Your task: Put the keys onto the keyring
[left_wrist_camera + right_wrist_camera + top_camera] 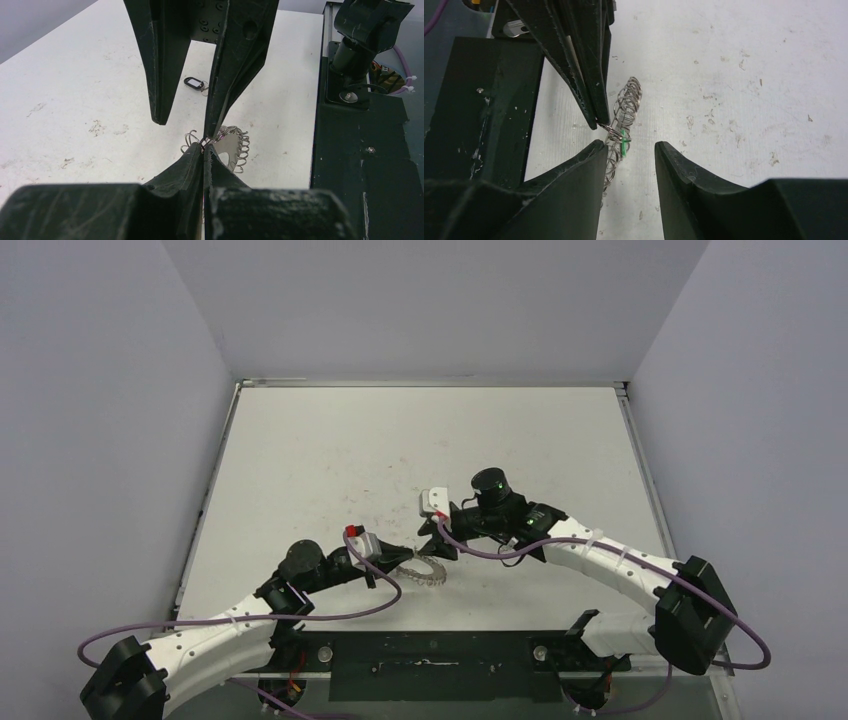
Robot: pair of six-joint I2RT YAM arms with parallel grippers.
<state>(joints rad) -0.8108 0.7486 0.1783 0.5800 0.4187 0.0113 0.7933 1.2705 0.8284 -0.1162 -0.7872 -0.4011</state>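
Observation:
The keyring (pixel 239 148), a silvery ring fringed with wire loops, is held up above the white table; it also shows in the right wrist view (pixel 626 102) and the top view (pixel 425 573). My left gripper (pixel 204 149) is shut on one of its wire loops, as the right wrist view (pixel 599 121) also shows. My right gripper (pixel 630 146) is open and reaches at a slant to the keyring, one finger (pixel 227 75) touching the loops by the left fingertips. A green tag (pixel 624 142) sits among the loops between the right fingers. A black oblong tag (pixel 194 83) lies apart on the table beyond.
The black base plate (pixel 360 165) with the right arm's mount (pixel 360 35) lies along the table's near edge, close to the keyring. The table (pixel 400 440) is walled at the back and both sides.

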